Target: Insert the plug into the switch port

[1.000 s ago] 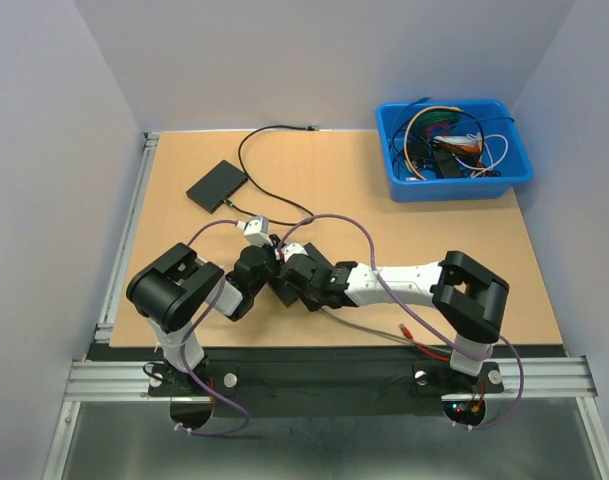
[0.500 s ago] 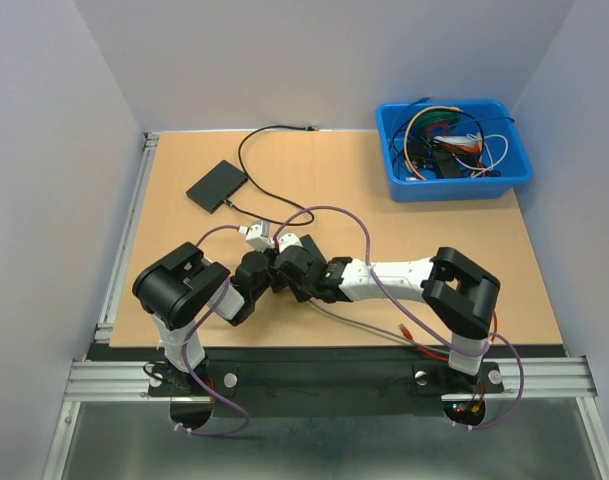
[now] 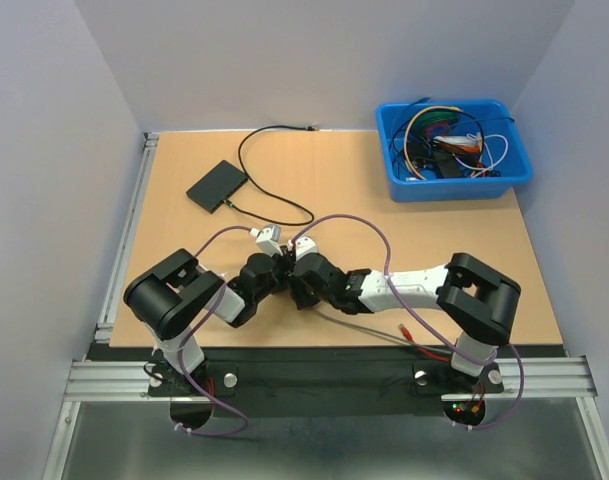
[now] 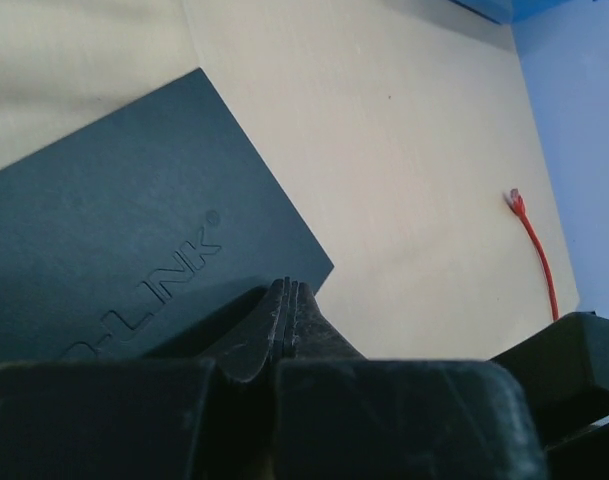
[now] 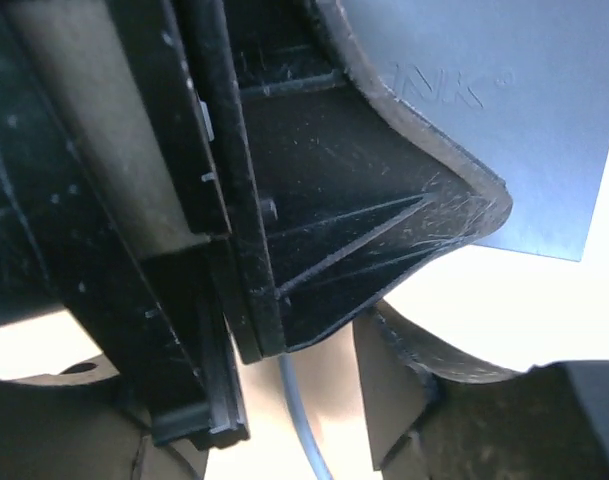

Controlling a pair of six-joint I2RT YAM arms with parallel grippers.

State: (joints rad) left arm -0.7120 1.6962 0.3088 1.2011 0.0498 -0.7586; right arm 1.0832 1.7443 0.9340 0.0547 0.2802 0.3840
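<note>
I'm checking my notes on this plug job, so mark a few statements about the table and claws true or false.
The blue bin holding loose cables sits at the far right corner of the table. True.
The red cable is plugged into the switch. False: its end lies free on the table.
The left claw is spread wide open. False: its fingers are pressed together.
A flat black box lies on the far left part of the table. True.
</note>
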